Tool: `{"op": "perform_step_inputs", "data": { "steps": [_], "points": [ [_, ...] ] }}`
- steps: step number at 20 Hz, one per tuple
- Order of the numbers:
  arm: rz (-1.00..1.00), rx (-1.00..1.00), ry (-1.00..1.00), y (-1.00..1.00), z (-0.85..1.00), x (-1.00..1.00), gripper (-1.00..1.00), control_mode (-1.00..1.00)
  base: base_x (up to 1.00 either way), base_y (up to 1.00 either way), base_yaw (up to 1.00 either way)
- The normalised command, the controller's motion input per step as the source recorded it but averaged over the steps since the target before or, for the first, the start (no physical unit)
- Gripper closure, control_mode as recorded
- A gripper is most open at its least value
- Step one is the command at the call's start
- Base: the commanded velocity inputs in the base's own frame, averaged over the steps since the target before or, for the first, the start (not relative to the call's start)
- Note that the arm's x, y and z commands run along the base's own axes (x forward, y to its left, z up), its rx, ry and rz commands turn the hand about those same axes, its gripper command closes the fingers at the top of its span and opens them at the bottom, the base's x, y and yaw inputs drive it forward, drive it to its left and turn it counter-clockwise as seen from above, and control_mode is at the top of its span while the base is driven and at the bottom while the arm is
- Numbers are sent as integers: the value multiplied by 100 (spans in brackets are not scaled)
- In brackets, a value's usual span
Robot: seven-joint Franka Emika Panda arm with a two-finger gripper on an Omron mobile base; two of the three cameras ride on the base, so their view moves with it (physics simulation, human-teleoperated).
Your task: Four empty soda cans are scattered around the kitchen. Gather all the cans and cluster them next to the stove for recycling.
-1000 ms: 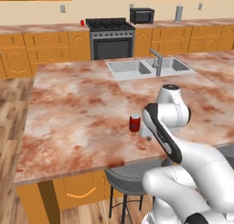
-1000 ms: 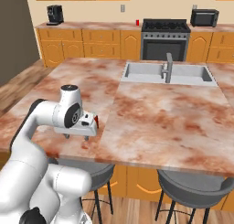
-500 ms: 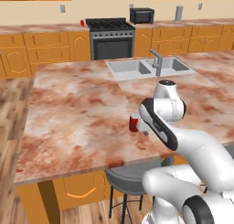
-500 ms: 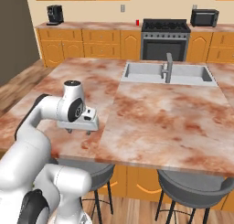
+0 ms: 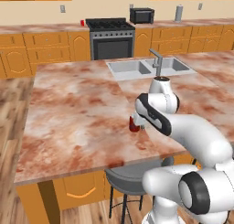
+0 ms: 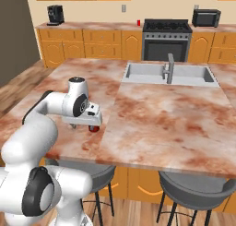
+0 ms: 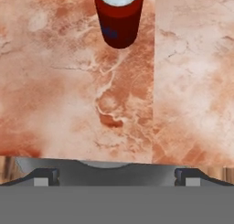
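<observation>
A red soda can [image 5: 133,124] stands upright on the island counter near its front edge; in the right base view the soda can [image 6: 95,128] peeks out from under my hand. My gripper [image 5: 140,121] hovers just over and beside it, pointing down, jaws open and empty. In the hand view the soda can [image 7: 119,15] with its silvery top sits at the upper edge, beyond my gripper [image 7: 116,176] and not between the fingertips [image 7: 45,176]. A second small red soda can [image 5: 82,22] stands on the back counter just left of the stove [image 5: 111,35], and this soda can [image 6: 138,22] and the stove [image 6: 167,36] are also in the right base view.
A double sink [image 6: 168,75] with a faucet [image 6: 169,66] is set in the island's far side. A black microwave [image 5: 141,15] and a grey canister [image 5: 179,12] stand right of the stove. Grey stools [image 6: 193,190] sit under the island's front edge. A coffee machine [image 6: 55,14] stands far left.
My arm has swung the hand leftward, closer over the red can on the island. The can has stayed in place and the jaws have stayed open.
</observation>
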Motion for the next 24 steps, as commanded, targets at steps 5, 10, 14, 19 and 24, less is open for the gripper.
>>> {"op": "perform_step_inputs", "data": {
  "steps": [5,10,14,19,24],
  "points": [
    [1,0,0,0,0,40,-100,-100,0,0,0],
    [3,0,3,1,-1,29,-100,-100,0,0,0],
    [3,0,7,3,-1,28,-100,-100,0,0,0],
    [3,0,10,9,-9,29,-100,-100,0,0,0],
    [4,0,6,3,-15,32,-100,-100,0,0,0]
  ]
}}
